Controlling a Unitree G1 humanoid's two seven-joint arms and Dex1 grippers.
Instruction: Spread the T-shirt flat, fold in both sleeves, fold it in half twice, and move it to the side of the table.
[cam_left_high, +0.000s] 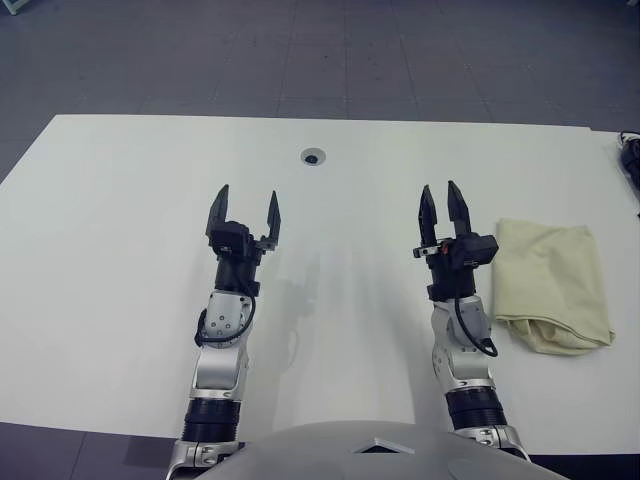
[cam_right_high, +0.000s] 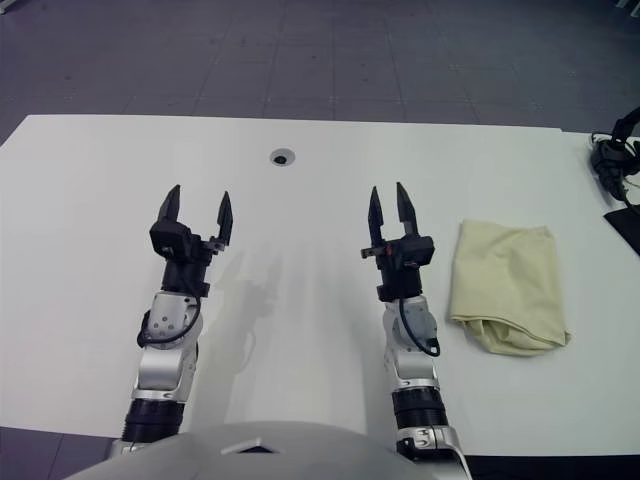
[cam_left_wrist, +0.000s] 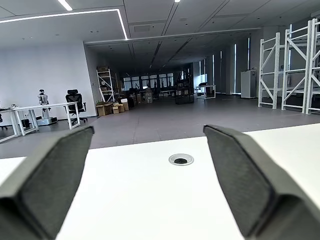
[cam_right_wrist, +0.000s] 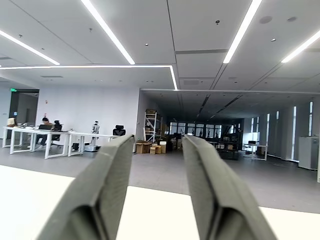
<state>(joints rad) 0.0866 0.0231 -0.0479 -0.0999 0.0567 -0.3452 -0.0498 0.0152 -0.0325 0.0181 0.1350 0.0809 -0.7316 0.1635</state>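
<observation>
Two pincers, both spread and pinching nothing. Left gripper (cam_left_high: 248, 200) over bare table, fingers (cam_left_wrist: 50, 185) well apart, pointing away from the robot toward a small round cable hole (cam_left_high: 313, 156). Right gripper (cam_left_high: 439, 192) likewise parted, though less widely, with a clear gap beside its fingers (cam_right_wrist: 110, 190) and nothing in it. Near the T-shirt (cam_left_high: 550, 285) but apart from it, on its left.

Outward from there: T-shirt lying on the white table (cam_left_high: 120, 220) toward the robot's right edge, folded into a compact pale-yellow rectangle. Far edges fairly straight, near edge bunched and rolled with a loose lip showing. Beyond it, at the far right rim, some dark gear with cables (cam_right_high: 610, 160), well apart from the cloth.

Judged from this: folding and moving aside probably done, or all but done. Step in hand most likely withdrawal, perhaps with a last tidy of that bunched near edge.

To do it well:
- Lift clear before pulling back, so as not to snag the top layer.
- If tidying, come down on the rolled edge from above with the right gripper.
- Pinch only the loose lip, draw it toward the robot and lay it flat, without shifting the whole stack.
- Leave the left arm out of it.
- Avoid pushing the bundle further right, toward the rim and the cables.
</observation>
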